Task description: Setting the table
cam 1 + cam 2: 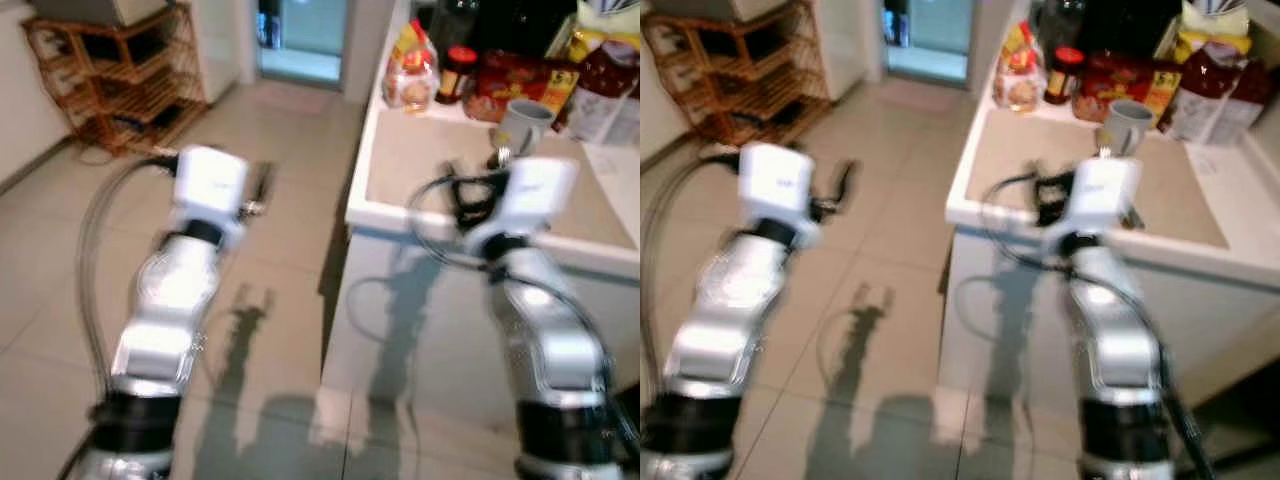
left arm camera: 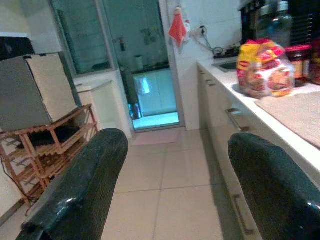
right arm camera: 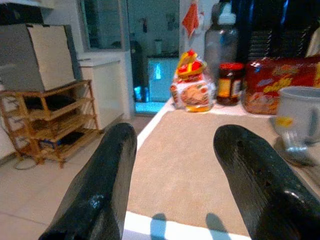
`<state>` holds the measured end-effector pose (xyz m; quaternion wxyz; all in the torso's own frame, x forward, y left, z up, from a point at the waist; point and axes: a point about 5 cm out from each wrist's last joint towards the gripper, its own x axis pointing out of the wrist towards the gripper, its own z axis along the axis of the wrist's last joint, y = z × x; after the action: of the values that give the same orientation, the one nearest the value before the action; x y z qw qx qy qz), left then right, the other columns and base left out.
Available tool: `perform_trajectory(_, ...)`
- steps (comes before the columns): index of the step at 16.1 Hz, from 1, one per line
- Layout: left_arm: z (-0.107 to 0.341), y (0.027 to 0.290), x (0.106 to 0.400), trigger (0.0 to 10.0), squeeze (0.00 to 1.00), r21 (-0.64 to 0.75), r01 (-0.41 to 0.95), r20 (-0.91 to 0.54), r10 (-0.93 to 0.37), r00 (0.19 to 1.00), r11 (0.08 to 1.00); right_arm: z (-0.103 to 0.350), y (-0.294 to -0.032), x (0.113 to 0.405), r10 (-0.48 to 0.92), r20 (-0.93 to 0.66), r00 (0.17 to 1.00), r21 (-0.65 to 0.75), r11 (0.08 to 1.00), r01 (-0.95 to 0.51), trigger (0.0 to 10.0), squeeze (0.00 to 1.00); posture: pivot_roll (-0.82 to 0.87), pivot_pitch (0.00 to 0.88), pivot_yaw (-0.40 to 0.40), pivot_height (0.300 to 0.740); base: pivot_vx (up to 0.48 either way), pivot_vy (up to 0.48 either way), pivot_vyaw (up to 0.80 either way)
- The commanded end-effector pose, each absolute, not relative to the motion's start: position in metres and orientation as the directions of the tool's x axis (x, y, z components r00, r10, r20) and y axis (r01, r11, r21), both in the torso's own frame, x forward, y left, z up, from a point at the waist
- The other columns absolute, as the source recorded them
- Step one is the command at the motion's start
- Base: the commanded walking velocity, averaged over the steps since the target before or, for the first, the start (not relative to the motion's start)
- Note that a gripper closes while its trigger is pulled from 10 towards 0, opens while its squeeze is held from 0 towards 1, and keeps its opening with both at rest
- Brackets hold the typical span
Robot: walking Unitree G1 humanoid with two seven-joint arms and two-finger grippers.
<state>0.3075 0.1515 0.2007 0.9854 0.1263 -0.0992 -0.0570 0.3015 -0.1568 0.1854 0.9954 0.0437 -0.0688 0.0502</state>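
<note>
The table (image 1: pixel 470 170) I have to set is really a white counter with a beige mat, just ahead on my right, its near edge under my right arm. My biggest worry is that edge: the head views are blurred, so I judge the rig is moving, and the right gripper (image 3: pixel 175 175), fingers spread wide and empty, already hangs over the mat; pushing further could drive the arm into the counter or sweep the crowded back row off it. The left gripper (image 2: pixel 175 185), equally wide open and empty, is out over the tiled floor (image 1: pixel 270 250) beside the counter's cabinet front, which it could clip. As for containers: the red snack bag (image 3: pixel 280 82) is sealed, a red-and-yellow packet shows pictures of food, the tall bottle (image 3: pixel 222 42) I cannot read inside, the grey mug (image 3: pixel 300 114) near the right gripper shows part of its inside, which looks empty, and the red-lidded jar (image 3: pixel 230 82) looks dark. A fork (image 3: pixel 295 147) lies beside the mug, easy to knock.
</note>
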Motion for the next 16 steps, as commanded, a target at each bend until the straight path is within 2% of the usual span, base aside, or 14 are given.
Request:
perform_trajectory(1,0.205,0.135,0.309,10.0,0.00,0.265,0.140,0.194,-0.195,0.961,0.954,0.188,-0.174,0.298,0.045,0.138,0.989,0.072,0.996,-0.055,10.0,0.00,0.06,0.000,-0.044,0.740,0.356,0.000,-0.80)
perform_trajectory(5,0.205,0.130,0.310,10.0,0.00,0.277,0.171,0.189,-0.228,0.955,0.946,0.191,-0.184,0.294,-0.002,0.142,0.990,0.078,0.997,-0.009,10.0,0.00,0.05,0.000,-0.020,0.740,0.362,0.000,-0.75)
perform_trajectory(9,0.204,0.130,0.311,10.0,0.00,0.285,0.178,0.180,-0.235,0.955,0.942,0.187,-0.178,0.290,0.042,0.111,0.993,0.062,0.997,-0.049,10.0,0.00,0.05,0.000,-0.007,0.740,0.351,0.000,0.00)
perform_trajectory(14,0.198,0.134,0.308,10.0,0.00,0.248,0.206,0.145,-0.246,0.958,0.947,0.186,-0.181,0.297,0.021,0.044,0.999,0.035,0.999,-0.023,10.0,0.00,0.06,0.000,-0.016,0.740,0.000,0.000,0.00)
perform_trajectory(16,0.197,0.137,0.308,10.0,0.00,0.265,0.183,0.140,-0.225,0.964,0.947,0.186,-0.185,0.303,0.052,0.001,0.999,-0.033,0.998,-0.052,10.0,0.00,0.06,0.000,-0.026,0.740,0.000,0.000,0.00)
